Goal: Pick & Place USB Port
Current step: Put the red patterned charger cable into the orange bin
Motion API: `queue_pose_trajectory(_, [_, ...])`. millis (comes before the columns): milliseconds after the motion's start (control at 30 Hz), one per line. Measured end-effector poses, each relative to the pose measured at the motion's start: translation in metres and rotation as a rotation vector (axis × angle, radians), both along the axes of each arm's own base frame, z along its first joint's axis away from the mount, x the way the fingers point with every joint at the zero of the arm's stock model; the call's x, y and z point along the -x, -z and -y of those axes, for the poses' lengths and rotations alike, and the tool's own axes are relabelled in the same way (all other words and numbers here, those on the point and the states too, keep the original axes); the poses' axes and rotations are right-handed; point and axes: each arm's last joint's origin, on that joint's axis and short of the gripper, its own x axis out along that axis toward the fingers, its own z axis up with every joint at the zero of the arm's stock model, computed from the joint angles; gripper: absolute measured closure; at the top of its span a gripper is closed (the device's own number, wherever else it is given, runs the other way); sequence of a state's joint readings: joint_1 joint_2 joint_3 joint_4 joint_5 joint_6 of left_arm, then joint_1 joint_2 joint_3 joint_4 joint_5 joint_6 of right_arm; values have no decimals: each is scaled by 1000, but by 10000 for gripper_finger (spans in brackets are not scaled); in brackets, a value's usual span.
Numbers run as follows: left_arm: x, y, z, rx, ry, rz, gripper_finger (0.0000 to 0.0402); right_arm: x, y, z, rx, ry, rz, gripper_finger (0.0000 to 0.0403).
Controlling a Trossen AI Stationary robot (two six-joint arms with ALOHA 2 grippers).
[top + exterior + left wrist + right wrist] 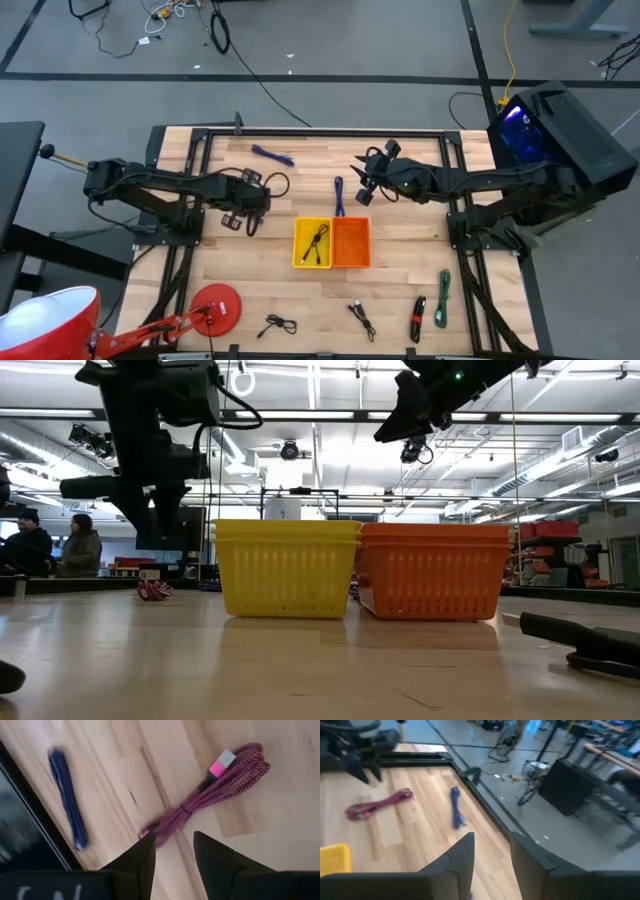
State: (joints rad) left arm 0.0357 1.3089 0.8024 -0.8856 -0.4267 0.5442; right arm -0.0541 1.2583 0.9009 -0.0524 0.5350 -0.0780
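Note:
A magenta braided USB cable (210, 780) with a pink-and-silver plug lies coiled on the wood. It also shows in the right wrist view (377, 805) and the low view (153, 590). My left gripper (172, 855) hangs open just above it, touching nothing; in the high view (240, 218) it hides the cable. My right gripper (490, 852) is open and empty, raised over the table's far middle (363, 190), above a blue cable (339, 195). A yellow bin (300, 262) holding a black cable and an orange bin (351, 262) stand side by side mid-table.
Another blue cable (272, 155) lies near the far edge. Black cables (277, 325) (362, 318), a red-and-black one (417, 318) and a green one (443, 297) lie along the near edge. A red lamp base (215, 305) sits near left. People stand beyond the table (80, 550).

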Motion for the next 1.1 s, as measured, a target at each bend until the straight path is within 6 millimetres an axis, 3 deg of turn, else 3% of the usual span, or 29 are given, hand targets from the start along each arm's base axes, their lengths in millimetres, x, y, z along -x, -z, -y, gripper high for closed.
queue_pose_trajectory(267, [-2,4,2,96,269,-99,264,-2,3,0,-25,-18,1,276])
queue_pose_trajectory(433, [-12,11,1,116,270,-68,264,-2,2,0,-25,-20,7,276])
queue_pose_trajectory(800, [-20,52,1,139,275,-241,264,-2,3,-1,-37,-44,-6,276])
queue_pose_trajectory(1100, [-30,58,0,128,280,-186,264,-2,3,-1,-37,-45,-2,276])
